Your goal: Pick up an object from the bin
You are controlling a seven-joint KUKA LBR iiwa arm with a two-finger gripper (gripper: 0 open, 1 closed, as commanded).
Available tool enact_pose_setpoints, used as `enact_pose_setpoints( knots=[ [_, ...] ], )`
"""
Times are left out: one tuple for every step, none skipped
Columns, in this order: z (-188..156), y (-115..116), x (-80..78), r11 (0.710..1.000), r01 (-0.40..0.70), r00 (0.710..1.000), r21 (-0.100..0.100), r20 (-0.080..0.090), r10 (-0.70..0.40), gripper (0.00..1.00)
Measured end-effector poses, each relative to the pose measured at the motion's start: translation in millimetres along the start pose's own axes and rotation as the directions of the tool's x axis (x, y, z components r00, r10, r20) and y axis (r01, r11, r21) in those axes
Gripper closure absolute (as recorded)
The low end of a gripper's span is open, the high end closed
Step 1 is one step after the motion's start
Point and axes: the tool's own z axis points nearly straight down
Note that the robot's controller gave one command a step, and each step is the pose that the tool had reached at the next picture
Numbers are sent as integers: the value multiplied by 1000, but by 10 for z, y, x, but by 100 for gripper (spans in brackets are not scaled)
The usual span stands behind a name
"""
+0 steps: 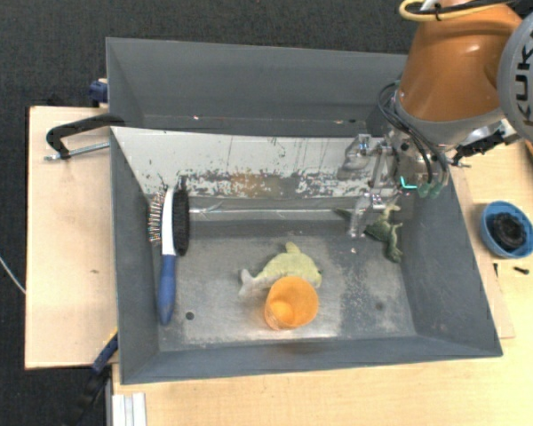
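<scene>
Cup [291, 307] in orange sits closest to you, the first of 4 loose things, near the front edge of the bin [249, 87] and a little left of that edge's middle. Touching it from behind, you'll find a pale yellow-green soft fish [284, 269] lying flat, its tail end toward the left wall. Off by the left wall, well apart from those 2, a brush [169, 247] lies lengthwise, its blue handle toward the front edge and its black-and-white head toward the back. Farther in, near the right wall, you have a small dark green toy figure [392, 234]. This is the thing the gripper [370, 224] is at. It hangs low over the bin floor just beside the figure, on the side away from the right wall, and looks to be touching it or nearly so. You cannot tell from this view whether the gripper is spread, pressed together, or pinching the figure. Above it the wrist carries a tangle of cables [417, 171] and a big orange cover [453, 56], which stands over the bin's back right corner.
</scene>
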Motion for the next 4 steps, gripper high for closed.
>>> enact_pose_setpoints(
  knots=[
    [913,549,389,994,-107,994,-2,-1,107,0],
    [1701,697,765,976,-219,976,-4,13,219,0],
    [1670,687,736,976,-219,976,-6,22,219,100],
    [-66,721,788,992,129,992,2,17,-129,100]
  ],
)
